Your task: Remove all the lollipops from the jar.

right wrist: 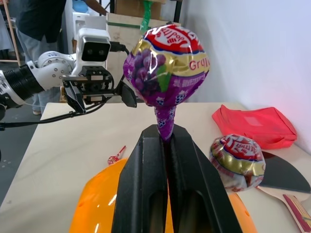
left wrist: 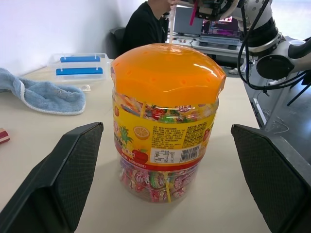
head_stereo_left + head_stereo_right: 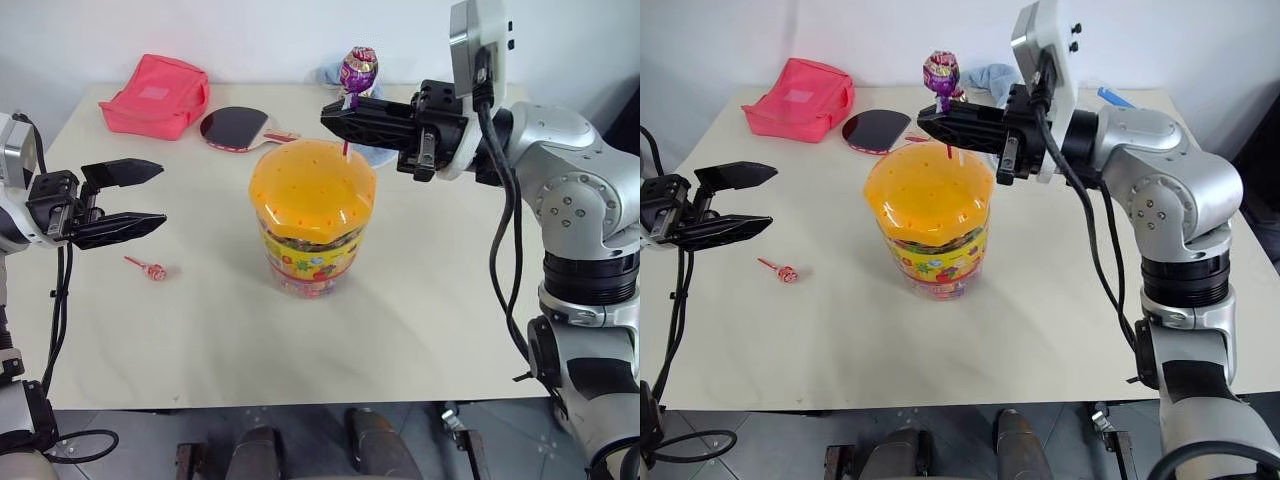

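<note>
Head cam: right gripper [image 3: 335, 118] is clamped on the purple lollipop [image 3: 358, 68], held just above the jar [image 3: 311, 215] mid-table; left gripper [image 3: 140, 200] hangs wide open, holding nothing; a red lollipop [image 3: 150, 270] lies on the table [image 3: 420, 320]; left wrist cam: jar sits between the spread fingers [image 2: 63, 179]; right wrist cam: another lollipop [image 1: 238, 162] stands on the lid.

We see the orange-lidded jar [image 3: 312, 215] upright mid-table, a purple lollipop [image 3: 358, 68] above it, a pink lollipop [image 3: 150, 269] lying left.

The purple lollipop [image 1: 166, 65] wrapper reads "Gra"; the jar [image 2: 165, 145] label's print is illegible.
</note>
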{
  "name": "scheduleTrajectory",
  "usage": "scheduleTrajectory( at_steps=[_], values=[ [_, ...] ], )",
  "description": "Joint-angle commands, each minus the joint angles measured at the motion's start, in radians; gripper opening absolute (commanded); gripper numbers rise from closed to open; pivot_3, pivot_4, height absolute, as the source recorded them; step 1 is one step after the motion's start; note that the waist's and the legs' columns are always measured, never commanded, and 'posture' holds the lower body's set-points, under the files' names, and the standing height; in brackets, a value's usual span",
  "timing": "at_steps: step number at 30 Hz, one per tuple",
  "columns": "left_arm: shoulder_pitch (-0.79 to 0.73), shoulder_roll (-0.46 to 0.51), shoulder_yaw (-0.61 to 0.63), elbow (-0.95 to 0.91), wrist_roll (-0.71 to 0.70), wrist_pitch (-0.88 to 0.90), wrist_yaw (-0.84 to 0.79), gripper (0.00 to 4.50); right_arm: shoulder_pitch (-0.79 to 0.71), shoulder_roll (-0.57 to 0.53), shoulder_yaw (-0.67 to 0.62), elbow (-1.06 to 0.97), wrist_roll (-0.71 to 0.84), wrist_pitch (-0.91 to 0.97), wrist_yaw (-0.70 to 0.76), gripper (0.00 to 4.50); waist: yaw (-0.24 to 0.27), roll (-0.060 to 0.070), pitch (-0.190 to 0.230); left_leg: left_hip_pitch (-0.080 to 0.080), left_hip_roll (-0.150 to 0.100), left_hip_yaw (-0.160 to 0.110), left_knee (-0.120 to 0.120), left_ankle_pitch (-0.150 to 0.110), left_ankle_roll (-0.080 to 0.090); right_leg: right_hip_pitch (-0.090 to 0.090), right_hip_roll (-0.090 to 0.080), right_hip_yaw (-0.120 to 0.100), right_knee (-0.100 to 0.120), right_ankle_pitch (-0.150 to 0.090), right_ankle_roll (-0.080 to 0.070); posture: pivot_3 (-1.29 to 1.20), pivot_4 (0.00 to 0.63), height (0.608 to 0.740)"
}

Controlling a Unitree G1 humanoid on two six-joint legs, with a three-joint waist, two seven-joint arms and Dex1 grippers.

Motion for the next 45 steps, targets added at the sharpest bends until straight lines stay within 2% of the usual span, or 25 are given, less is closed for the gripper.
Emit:
scheduleTrajectory(
  at_steps=[1, 8, 13, 18, 22, 26, 34, 39, 45],
  values=[
    [-0.014, 0.016, 0.018, 0.015, -0.011, -0.017, -0.023, 4.50, -0.045, -0.026, -0.085, -0.073, 0.079, 0.051, -0.017, 0.01, 0.000, 0.000, 0.000, 0.000, 0.000, 0.000, 0.000, 0.000, 0.000, 0.000, 0.000, 0.000, 0.000, 0.000, 0.000, 0.00, 0.150, 0.740],
    [-0.047, 0.007, -0.010, 0.057, -0.004, -0.031, -0.040, 4.50, -0.049, -0.086, -0.151, -0.161, 0.170, 0.151, -0.062, 0.01, 0.002, 0.000, 0.000, 0.000, 0.000, 0.000, 0.000, -0.001, 0.002, 0.000, 0.000, -0.001, 0.000, 0.000, 0.000, 0.00, 0.150, 0.740],
    [-0.059, 0.010, -0.021, 0.076, -0.008, -0.035, -0.060, 4.50, 0.011, -0.241, -0.221, -0.195, 0.217, 0.265, -0.085, 0.01, 0.004, 0.000, 0.000, 0.000, 0.000, 0.000, 0.000, -0.002, 0.003, 0.000, -0.001, -0.001, 0.000, 0.000, -0.001, 0.00, 0.150, 0.740],
    [-0.006, 0.024, -0.008, 0.059, -0.020, -0.036, -0.078, 4.50, 0.264, -0.441, -0.316, -0.209, 0.168, 0.333, -0.090, 0.01, 0.011, -0.001, 0.000, 0.000, 0.000, 0.000, 0.000, -0.002, 0.004, 0.001, -0.001, -0.001, -0.002, 0.000, -0.001, 0.00, 0.150, 0.740],
    [0.049, 0.023, 0.018, 0.003, -0.044, -0.041, -0.072, 4.50, 0.484, -0.490, -0.358, -0.162, 0.112, 0.329, -0.098, 0.01, 0.006, -0.001, 0.000, 0.000, 0.000, 0.001, 0.000, -0.002, 0.004, 0.001, -0.001, -0.001, -0.002, 0.000, -0.001, 0.00, 0.150, 0.740],
    [0.066, -0.006, 0.051, -0.020, -0.076, -0.081, -0.077, 4.50, 0.579, -0.473, -0.304, -0.052, -0.014, 0.246, -0.138, 0.01, 0.004, 0.000, 0.000, 0.001, 0.000, 0.001, -0.001, -0.002, 0.004, 0.001, 0.000, 0.000, -0.001, 0.000, -0.001, 0.00, 0.150, 0.740],
    [0.107, 0.007, 0.032, -0.055, -0.157, -0.084, -0.115, 4.50, 0.533, -0.414, -0.127, 0.300, -0.276, 0.147, -0.226, 0.01, 0.004, 0.000, 0.000, 0.001, 0.000, 0.002, -0.001, -0.002, 0.003, 0.001, 0.000, 0.001, -0.001, 0.000, -0.001, 0.00, 0.150, 0.740],
    [0.153, 0.045, 0.034, -0.071, -0.173, -0.097, -0.115, 4.50, 0.503, -0.386, -0.084, 0.388, -0.336, 0.173, -0.225, 0.01, 0.001, 0.002, 0.001, 0.001, 0.000, 0.002, -0.001, -0.002, 0.003, 0.000, 0.001, 0.001, -0.001, 0.000, -0.001, 0.00, 0.150, 0.740],
    [0.164, 0.057, 0.029, -0.078, -0.189, -0.094, -0.115, 4.50, 0.514, -0.354, -0.082, 0.380, -0.360, 0.195, -0.220, 0.01, 0.003, 0.002, 0.001, 0.001, 0.000, 0.002, -0.001, -0.002, 0.003, 0.000, 0.000, 0.001, -0.001, 0.000, -0.001, 0.00, 0.150, 0.740]
  ],
)
